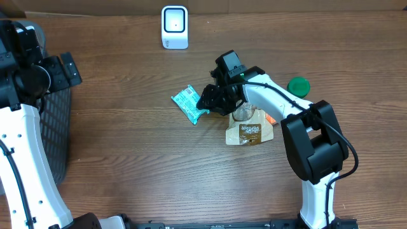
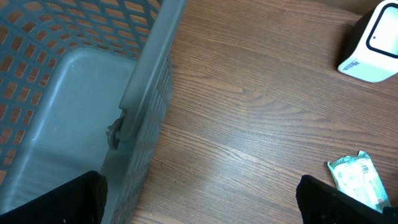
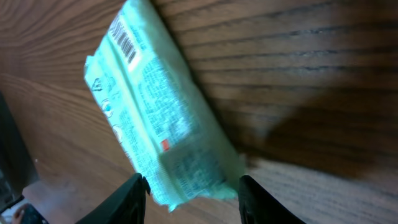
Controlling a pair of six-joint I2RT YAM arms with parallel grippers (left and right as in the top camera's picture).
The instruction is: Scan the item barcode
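The item is a teal wrapped packet (image 1: 189,103) lying flat on the wooden table, its barcode (image 3: 127,43) facing up at its far end. My right gripper (image 1: 206,105) is low at the packet's right end. In the right wrist view the packet (image 3: 161,118) reaches down between the two fingers of that gripper (image 3: 193,196), which stands open with a gap beside the wrapper. The white scanner (image 1: 175,27) stands at the back of the table. My left gripper (image 2: 199,202) is wide open over the basket's rim, far left, holding nothing; the packet (image 2: 357,180) shows at its right.
A grey mesh basket (image 1: 54,127) stands at the left edge. A brown pouch (image 1: 249,132), a clear object (image 1: 241,114) and a green lid (image 1: 297,86) lie under and beside the right arm. The scanner (image 2: 373,43) also appears in the left wrist view.
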